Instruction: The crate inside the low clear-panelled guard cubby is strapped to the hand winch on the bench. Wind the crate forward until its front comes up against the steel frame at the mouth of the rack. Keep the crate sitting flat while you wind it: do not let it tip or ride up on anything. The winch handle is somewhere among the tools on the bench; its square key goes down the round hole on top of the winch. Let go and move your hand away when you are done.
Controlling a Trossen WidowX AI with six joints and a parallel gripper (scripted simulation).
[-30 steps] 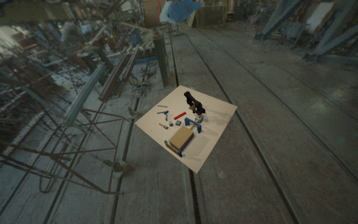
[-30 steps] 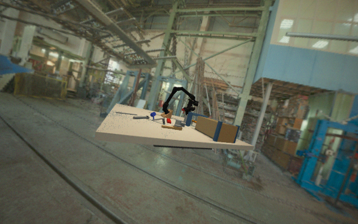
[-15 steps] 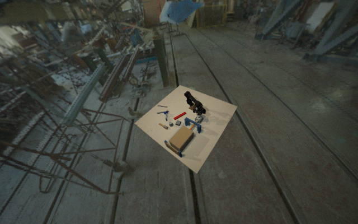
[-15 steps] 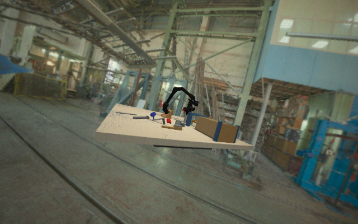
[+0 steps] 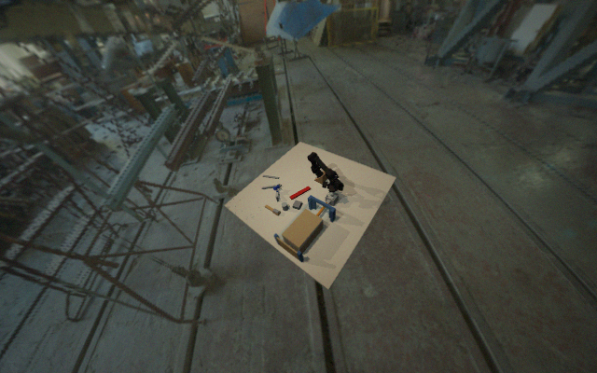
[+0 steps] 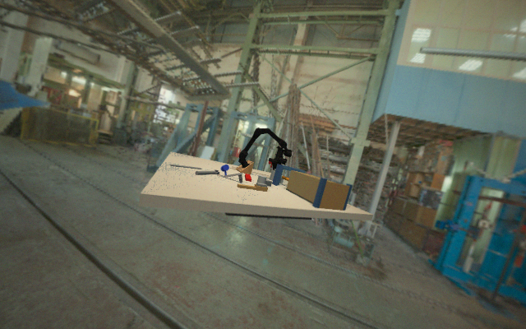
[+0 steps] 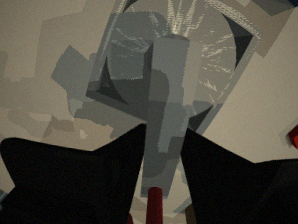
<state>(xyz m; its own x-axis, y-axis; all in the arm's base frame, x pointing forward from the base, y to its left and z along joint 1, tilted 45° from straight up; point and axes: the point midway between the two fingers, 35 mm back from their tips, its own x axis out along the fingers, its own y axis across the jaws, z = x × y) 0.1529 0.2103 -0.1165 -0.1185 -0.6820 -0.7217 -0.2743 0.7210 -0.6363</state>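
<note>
My gripper [image 7: 162,131] is shut on the winch handle [image 7: 170,95], a grey bar with a red knob [image 7: 155,205] near me. The bar's far end lies over the middle of the winch [image 7: 217,75] [image 5: 332,199]; its key and the hole are hidden beneath it, so I cannot tell how deep the key sits. The tan crate [image 5: 302,227] [image 6: 303,184] looks flat in the rack behind the blue steel frame [image 5: 322,200] [image 6: 278,175]. An orange strap [image 5: 321,212] runs from it toward the winch, and a short gap shows between crate and frame.
A red bar [image 5: 299,192] [image 6: 247,178] [image 7: 294,137] lies beside the winch area. A grey block [image 5: 298,204], a grey cylinder [image 5: 285,206], a wooden-handled tool [image 5: 272,210] [image 6: 252,187] and a blue-headed tool [image 5: 277,186] [image 6: 224,168] lie farther off.
</note>
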